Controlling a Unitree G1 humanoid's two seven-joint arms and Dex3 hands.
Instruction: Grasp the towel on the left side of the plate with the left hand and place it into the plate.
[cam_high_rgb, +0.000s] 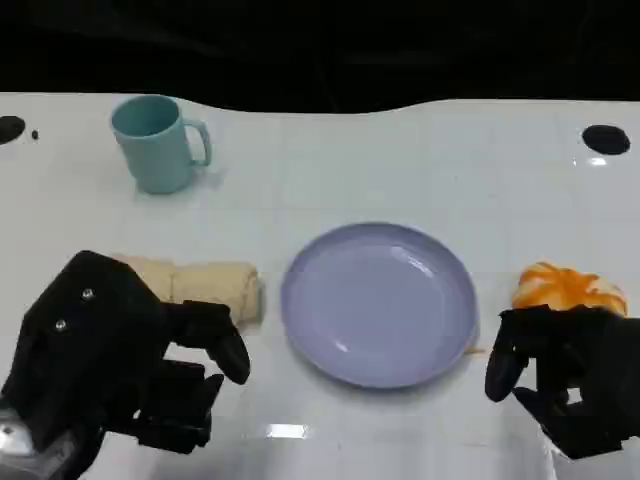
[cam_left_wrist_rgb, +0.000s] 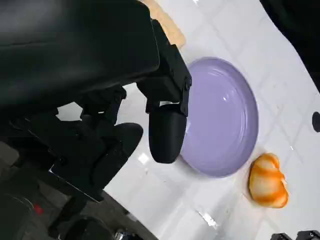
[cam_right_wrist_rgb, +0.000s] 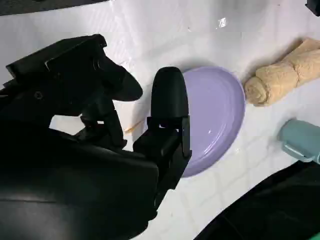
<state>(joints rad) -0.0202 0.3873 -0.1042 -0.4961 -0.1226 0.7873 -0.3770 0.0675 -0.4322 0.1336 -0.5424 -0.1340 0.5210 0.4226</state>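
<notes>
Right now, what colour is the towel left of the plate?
The towel is pale beige, a rolled cloth; it shows best in the right wrist view.

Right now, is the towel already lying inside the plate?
No, the rolled towel lies on the table beside the plate, which holds nothing.

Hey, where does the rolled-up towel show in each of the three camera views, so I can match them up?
Head view: the towel lies lower left of centre, just left of the purple plate, behind the left hand.
Left wrist view: its tan end peeks out at the top edge.
Right wrist view: the roll is at upper right.
Shared landmark: the plate.
</notes>
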